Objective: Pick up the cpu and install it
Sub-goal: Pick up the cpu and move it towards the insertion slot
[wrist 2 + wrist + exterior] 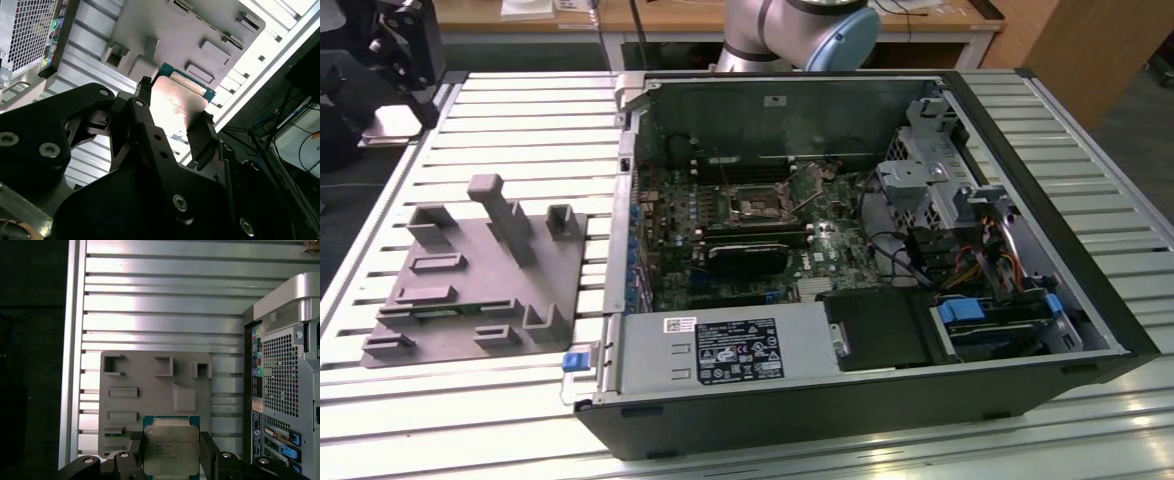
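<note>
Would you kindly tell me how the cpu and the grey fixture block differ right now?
The cpu is shiny metal on top; the grey fixture block is matte. The cpu is a small thin square; the fixture block is broader, with raised posts and recesses. The cpu is gripped in the claw, above the table; the fixture block lies on the slatted table. Both are squarish in outline.

This looks like a robotics lab or workshop. A robot arm (801,35) stands at the far edge of a slatted metal table (520,130), which carries an open computer case (854,420) lying on its side and a grey fixture block (467,290). Wooden desks (680,20) stand behind the table, and loose cables (295,135) lie on the floor in the second wrist view.
</note>
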`<move>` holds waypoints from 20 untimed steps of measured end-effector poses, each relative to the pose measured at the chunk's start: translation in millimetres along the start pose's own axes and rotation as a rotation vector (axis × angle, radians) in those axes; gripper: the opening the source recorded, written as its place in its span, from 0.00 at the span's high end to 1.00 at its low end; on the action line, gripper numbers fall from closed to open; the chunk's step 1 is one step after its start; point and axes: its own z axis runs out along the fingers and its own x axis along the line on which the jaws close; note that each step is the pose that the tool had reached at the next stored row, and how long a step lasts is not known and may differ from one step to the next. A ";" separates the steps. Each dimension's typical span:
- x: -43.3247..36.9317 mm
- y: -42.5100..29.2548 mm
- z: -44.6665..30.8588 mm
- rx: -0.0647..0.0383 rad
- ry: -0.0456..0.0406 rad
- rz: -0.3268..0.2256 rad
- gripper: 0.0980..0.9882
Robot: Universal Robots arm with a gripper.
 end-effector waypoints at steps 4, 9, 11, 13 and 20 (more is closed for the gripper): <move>-4.2 0.0 0.0 0.000 0.0001 0.000 0.51; -12.2 -0.1 0.0 0.000 0.0001 0.000 0.51; -16.0 -0.1 0.1 0.000 0.0001 0.000 0.51; -19.5 -0.1 0.1 0.000 0.0000 0.000 0.51; -29.8 -0.2 0.2 0.000 0.0000 0.000 0.51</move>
